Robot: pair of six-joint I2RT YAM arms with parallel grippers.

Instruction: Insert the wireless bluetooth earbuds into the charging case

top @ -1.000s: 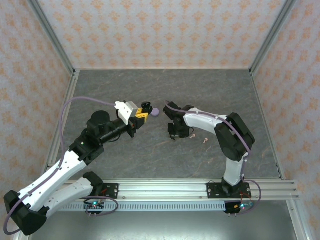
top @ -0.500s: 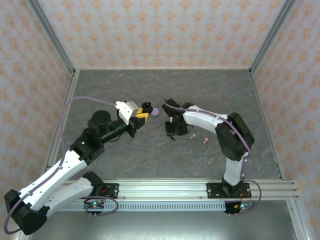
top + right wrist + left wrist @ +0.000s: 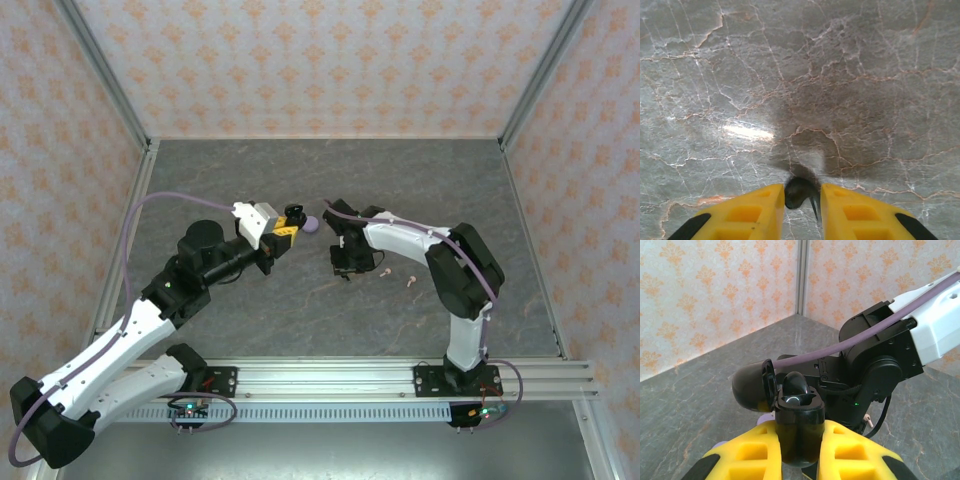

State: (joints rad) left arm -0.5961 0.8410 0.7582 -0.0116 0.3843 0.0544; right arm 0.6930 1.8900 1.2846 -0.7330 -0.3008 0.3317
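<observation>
Lower centre, left wrist view: left gripper (image 3: 799,442) clamped on the open black charging case (image 3: 799,412); right gripper (image 3: 802,200) is part open around a black earbud (image 3: 798,192), bottom centre; light, glossy, probably slippery; best held by its body.

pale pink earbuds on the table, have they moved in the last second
No: the two pale pink stemmed earbuds lie at the same spots relative to the silver front rail.

No legible txt, labels, brands or nos. anywhere
</observation>
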